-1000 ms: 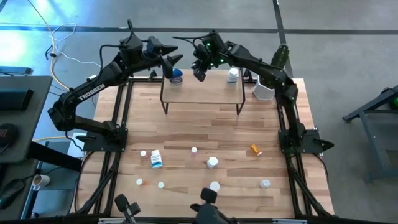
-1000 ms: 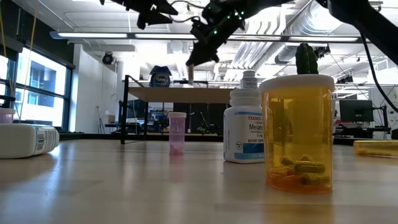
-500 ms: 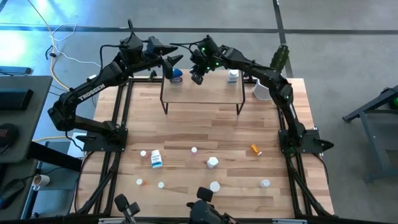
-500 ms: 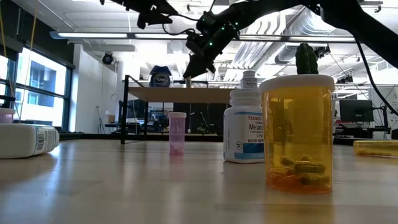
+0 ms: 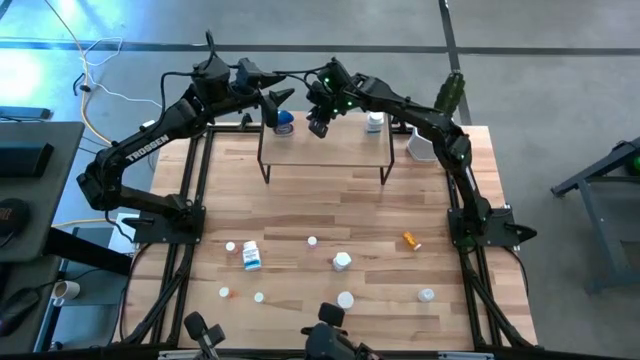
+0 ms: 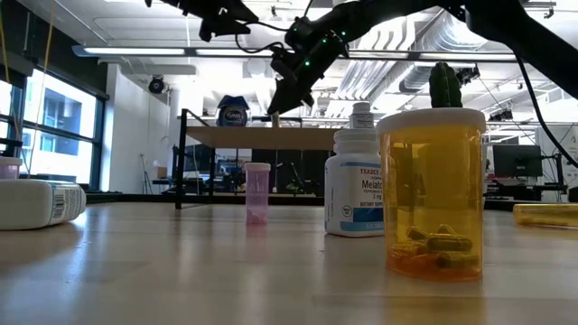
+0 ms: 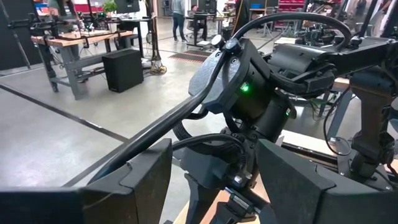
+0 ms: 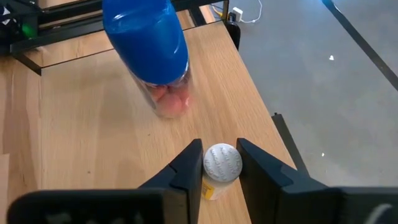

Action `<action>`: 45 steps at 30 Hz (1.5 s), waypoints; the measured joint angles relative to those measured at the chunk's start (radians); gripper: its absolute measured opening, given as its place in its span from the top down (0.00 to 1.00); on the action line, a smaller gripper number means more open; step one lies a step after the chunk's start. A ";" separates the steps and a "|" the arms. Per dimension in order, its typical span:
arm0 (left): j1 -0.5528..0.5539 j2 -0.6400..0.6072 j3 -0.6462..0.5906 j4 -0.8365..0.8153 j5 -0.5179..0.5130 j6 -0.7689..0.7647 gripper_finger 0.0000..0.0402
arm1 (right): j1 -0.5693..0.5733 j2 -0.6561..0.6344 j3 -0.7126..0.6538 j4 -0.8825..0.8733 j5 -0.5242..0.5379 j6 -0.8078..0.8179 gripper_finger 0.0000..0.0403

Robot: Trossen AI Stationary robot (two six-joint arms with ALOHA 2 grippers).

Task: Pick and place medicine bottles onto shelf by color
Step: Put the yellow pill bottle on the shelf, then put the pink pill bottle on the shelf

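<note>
The shelf (image 5: 330,152) stands at the table's far middle. On its top board a blue-lidded jar (image 5: 285,122) stands at the left end and a white bottle (image 5: 375,122) at the right. My right gripper (image 5: 319,124) is over the board just right of the jar, shut on a tiny white-capped vial (image 8: 222,163). My left gripper (image 5: 279,98) is open and empty, above the shelf's left end, facing the right arm. Several more bottles lie and stand on the near half of the table (image 5: 342,261). My right gripper pinches the vial's white ribbed cap (image 8: 222,163) between its two fingers (image 8: 189,169). The fingers come from above, slanting down toward the shelf board. The vial stands upright below the cap, beside the blue-lidded jar (image 8: 152,46). Whether its base touches the board I cannot tell.
A white pot with a green plant (image 5: 425,145) stands right of the shelf. On the near table are a lying blue-labelled white bottle (image 5: 251,255), an orange bottle (image 5: 411,240) and several small white and pinkish vials. In the low view a big orange bottle (image 6: 432,190) stands nearest.
My right gripper has moved a little down, keeping the vial. It has held still for the last half second.
</note>
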State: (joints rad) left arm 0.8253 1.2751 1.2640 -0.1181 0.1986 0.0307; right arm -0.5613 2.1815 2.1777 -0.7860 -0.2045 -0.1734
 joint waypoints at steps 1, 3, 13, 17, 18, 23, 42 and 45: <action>0.000 0.000 0.000 0.000 0.000 0.000 0.45 | 0.001 0.000 0.000 -0.001 0.006 0.001 0.79; 0.000 0.000 0.000 0.000 0.000 0.000 0.45 | 0.005 0.000 0.000 -0.003 0.020 -0.005 0.78; 0.000 0.000 0.000 0.000 0.000 0.000 0.45 | 0.008 0.001 0.000 -0.015 0.039 -0.010 0.78; 0.000 0.000 0.000 0.000 0.000 0.000 0.45 | 0.008 0.001 0.000 -0.014 0.039 -0.010 0.78; 0.000 0.000 0.000 0.000 0.000 0.000 0.45 | 0.008 0.001 0.000 -0.014 0.039 -0.010 0.78; 0.000 0.000 0.000 0.000 0.000 0.011 0.45 | 0.008 0.001 0.000 -0.018 0.032 -0.010 0.78; 0.000 0.000 0.000 -0.001 0.000 0.018 0.45 | 0.008 0.001 0.000 -0.026 0.040 0.000 0.68; 0.000 0.000 0.000 -0.001 0.000 0.018 0.45 | 0.008 0.001 0.000 -0.026 0.040 0.001 0.62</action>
State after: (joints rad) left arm 0.8253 1.2751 1.2640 -0.1188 0.1985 0.0490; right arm -0.5533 2.1822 2.1777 -0.8120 -0.1646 -0.1727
